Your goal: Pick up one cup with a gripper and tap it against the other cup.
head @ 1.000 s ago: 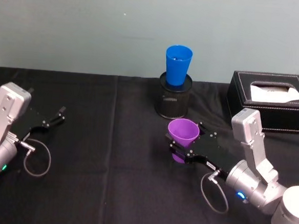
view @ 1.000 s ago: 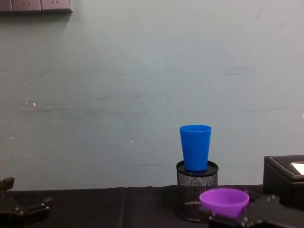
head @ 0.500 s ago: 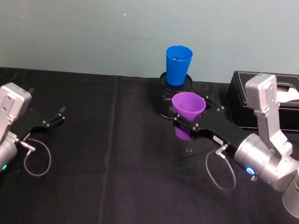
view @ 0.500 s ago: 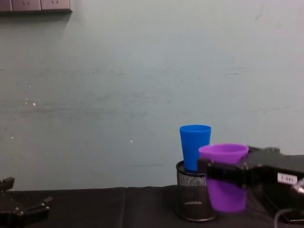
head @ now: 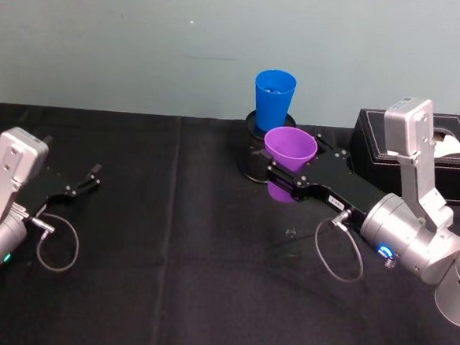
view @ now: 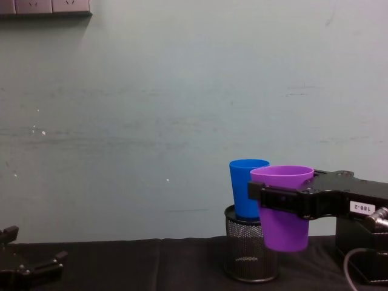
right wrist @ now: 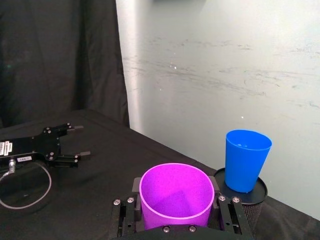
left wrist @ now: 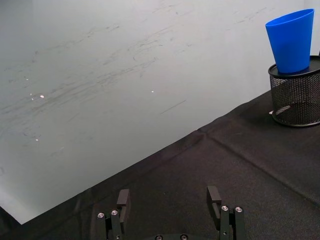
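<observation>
My right gripper is shut on the purple cup and holds it upright in the air, clear of the table. The blue cup stands on top of a black mesh pen holder just behind it. From the chest, the purple cup overlaps the blue cup from the right at nearly the same height. In the right wrist view a gap separates the purple cup from the blue cup. My left gripper rests open at the far left, seen also as the left gripper.
A black tissue box stands at the back right, close behind my right arm. The mesh pen holder sits near the table's back edge against the pale wall. Black cloth covers the table.
My right gripper has lifted the purple cup off the table and carried it up and back toward the blue cup. The left arm has not moved.
</observation>
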Controlling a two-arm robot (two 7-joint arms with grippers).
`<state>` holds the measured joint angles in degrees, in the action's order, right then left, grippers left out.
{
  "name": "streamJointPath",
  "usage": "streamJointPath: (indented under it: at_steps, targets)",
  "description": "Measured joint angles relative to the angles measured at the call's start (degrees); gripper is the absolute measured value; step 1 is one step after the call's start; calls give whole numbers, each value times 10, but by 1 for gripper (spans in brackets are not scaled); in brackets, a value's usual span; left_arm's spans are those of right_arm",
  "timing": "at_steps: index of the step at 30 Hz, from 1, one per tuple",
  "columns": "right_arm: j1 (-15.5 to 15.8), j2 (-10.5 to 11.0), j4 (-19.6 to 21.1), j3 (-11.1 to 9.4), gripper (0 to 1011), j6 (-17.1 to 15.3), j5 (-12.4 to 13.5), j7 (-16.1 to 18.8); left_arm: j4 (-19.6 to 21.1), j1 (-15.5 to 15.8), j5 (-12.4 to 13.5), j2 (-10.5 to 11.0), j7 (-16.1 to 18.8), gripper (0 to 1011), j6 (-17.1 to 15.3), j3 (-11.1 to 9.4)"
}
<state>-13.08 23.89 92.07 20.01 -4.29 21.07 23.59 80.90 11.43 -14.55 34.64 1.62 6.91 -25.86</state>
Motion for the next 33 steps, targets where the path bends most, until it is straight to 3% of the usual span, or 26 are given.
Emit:
streamJointPath:
  at_steps: [33]
  targets:
    - [1, 0, -3, 0, 747, 1, -2, 0, 0, 0, 0, 0, 0, 1000, 0, 0]
